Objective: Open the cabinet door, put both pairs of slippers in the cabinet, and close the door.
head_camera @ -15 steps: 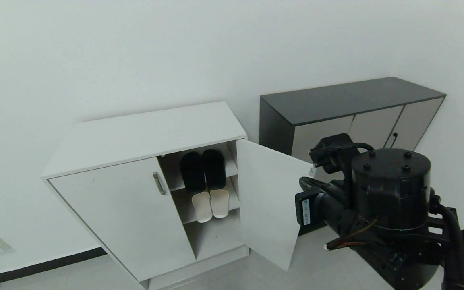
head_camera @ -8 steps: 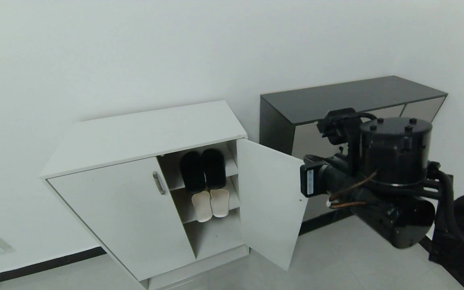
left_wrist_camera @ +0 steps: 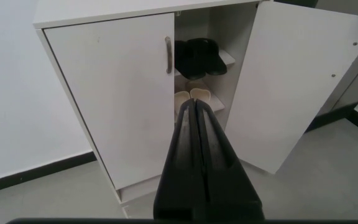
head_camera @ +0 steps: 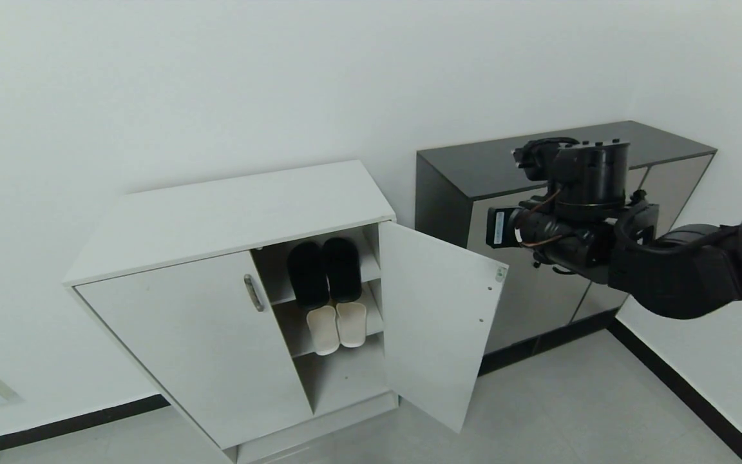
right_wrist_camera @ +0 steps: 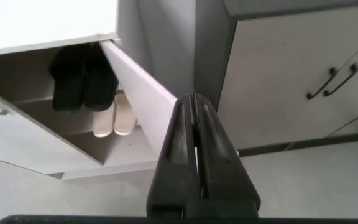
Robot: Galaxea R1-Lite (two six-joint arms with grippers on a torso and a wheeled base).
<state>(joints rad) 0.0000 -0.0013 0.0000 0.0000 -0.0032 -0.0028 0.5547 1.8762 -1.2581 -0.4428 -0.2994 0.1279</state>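
Black slippers (head_camera: 324,270) and white slippers (head_camera: 337,327) sit on cabinet (head_camera: 236,216) shelves. The clenched, empty right end effector (right_wrist_camera: 196,99) should press the open door's (head_camera: 438,328) outer face near its free edge.

Grey tiled floor (head_camera: 558,399), below left gripper (left_wrist_camera: 194,106) and right gripper (right_wrist_camera: 196,102): carries white wooden two-door cabinet (head_camera: 216,219) and, just beside it, dark grey low cabinet with light grey doors (head_camera: 538,158). Inside white cabinet, straight ahead of left gripper:
- upper white shelf (head_camera: 371,270), bearing pair of black slippers (head_camera: 324,270) side by side;
- middle white shelf (head_camera: 374,325), bearing pair of cream slippers (head_camera: 337,327), directly beneath black pair.
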